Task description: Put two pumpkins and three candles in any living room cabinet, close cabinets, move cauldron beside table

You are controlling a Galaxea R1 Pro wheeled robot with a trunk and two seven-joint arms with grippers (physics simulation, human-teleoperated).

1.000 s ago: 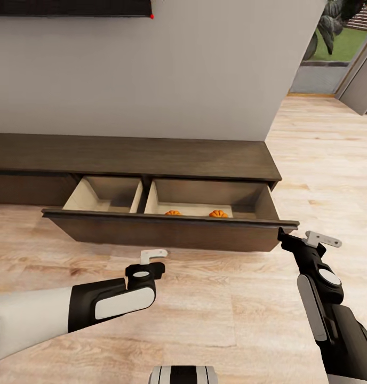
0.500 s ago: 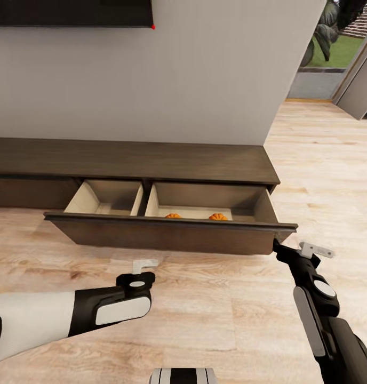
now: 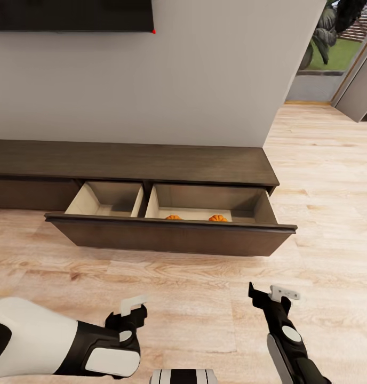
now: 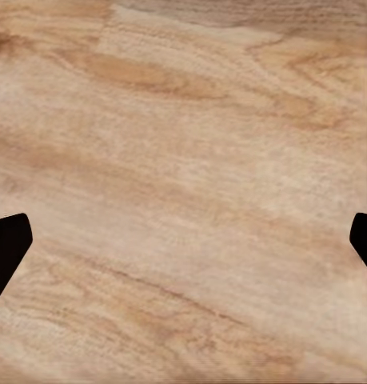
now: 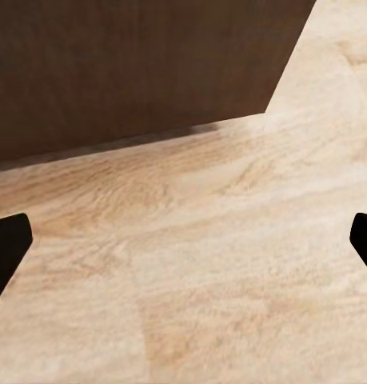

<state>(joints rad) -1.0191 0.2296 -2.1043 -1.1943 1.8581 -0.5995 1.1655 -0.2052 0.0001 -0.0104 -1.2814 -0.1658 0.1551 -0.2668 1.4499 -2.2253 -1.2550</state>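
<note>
So the pumpkins (image 3: 173,217) (image 3: 217,218) sit mid-frame in the open drawer (image 3: 167,239), both grippers (image 3: 131,312) (image 3: 270,298) spread and empty; that wide front probably slides stiffly, push its middle.

A pale wooden floor (image 3: 205,298) fills the lower half of the head view and runs up the right side. On it, across the middle of the frame, stands a long, low dark-brown cabinet (image 3: 151,160) against the wall. Its wide drawer (image 3: 167,237) is pulled out over the boards, split into two pale compartments. In the right compartment lie two small orange pumpkins (image 3: 218,218), apart from each other, seemingly resting on the drawer bottom, though the front hides their lower halves.
</note>
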